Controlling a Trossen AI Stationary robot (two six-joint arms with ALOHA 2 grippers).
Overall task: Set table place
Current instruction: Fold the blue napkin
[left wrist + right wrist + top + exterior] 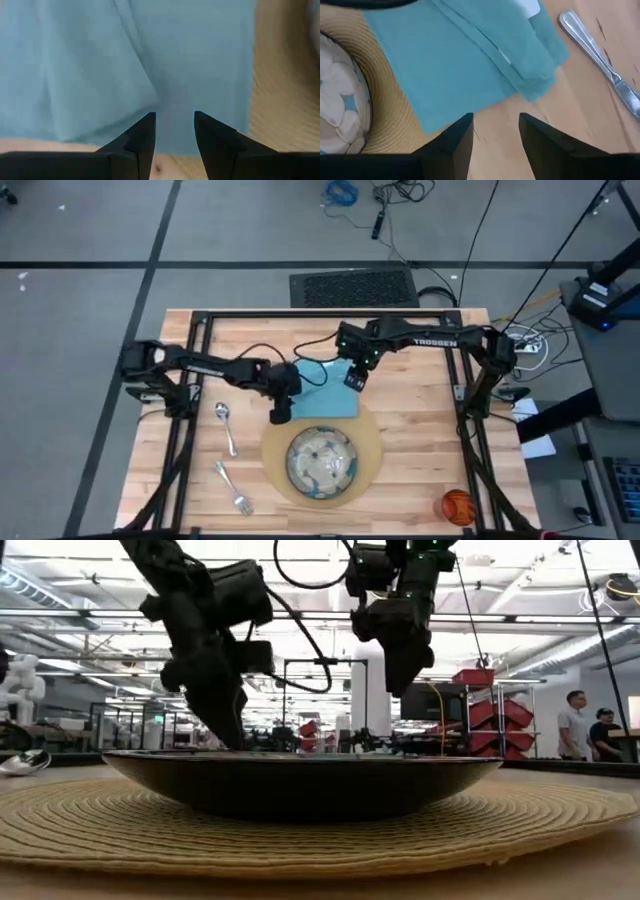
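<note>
Arms are both extended over the far half of the table (pixel 400 430), meeting above the teal napkin (pixel 325 392). The left gripper (pixel 279 416) is angled steeply down at the napkin's near left corner, at about 10 o'clock from the dish (pixel 320 462). In the left wrist view its fingers (pixel 145 137) are seen parted by a narrow gap with teal cloth filling the space ahead of them; whether cloth is pinched between them cannot be told. The right gripper (pixel 356 379) is held raised over the napkin's far right corner, at about 1 o'clock from the dish. In the right wrist view its fingers (pixel 457 140) are spread apart with nothing between them, bare wood showing in the gap.

One napkin is counted, lying flat with a fold along one side, its near edge overlapping the far rim of the placemat (pixel 372 465). One round placemat is counted, at the table's near centre, with one dish seated on its middle. One spoon (pixel 226 423) and one fork (pixel 231 488) are counted at 9 o'clock from the placemat, the spoon farther from the near edge. One knife (pixel 600 55) is seen in the right wrist view, lying on the wood just beside the napkin. One orange cup (pixel 456 506) is counted at 4 o'clock from the dish, near the table's near right corner.
</note>
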